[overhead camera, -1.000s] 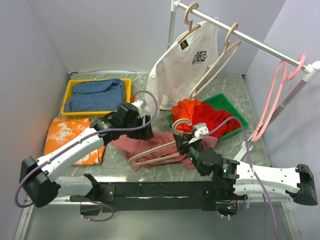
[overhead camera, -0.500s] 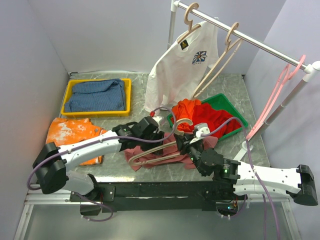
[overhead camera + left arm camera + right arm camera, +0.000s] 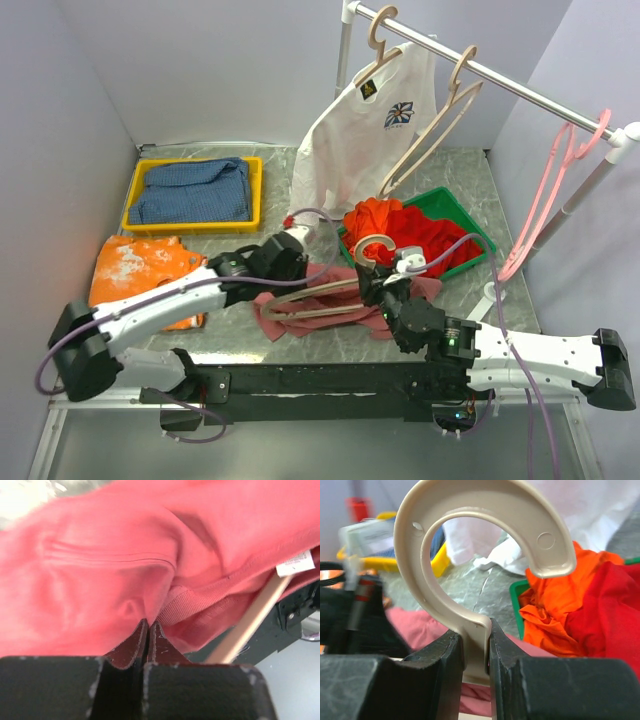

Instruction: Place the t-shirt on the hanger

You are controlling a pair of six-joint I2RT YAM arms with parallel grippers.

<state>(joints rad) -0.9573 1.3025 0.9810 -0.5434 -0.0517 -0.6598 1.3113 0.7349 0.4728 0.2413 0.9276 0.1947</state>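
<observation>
"What's the right gripper (image 3: pixel 475 647) up to, up over the table?"

"It's clamped on the neck of the light beige plastic hanger (image 3: pixel 472 622), just under the rounded hook."

"And the dusty-rose soft t-shirt (image 3: pixel 90 590)?"

"Bunched around the middle of the table, with the hanger's triangular frame lying on it. The left gripper (image 3: pixel 148 630) is pinched tight on a fold by the ribbed collar."

"Behind that?"

"A green plastic tray (image 3: pixel 472 226) of red-orange garments (image 3: pixel 395 225), towards the far right corner."
</observation>
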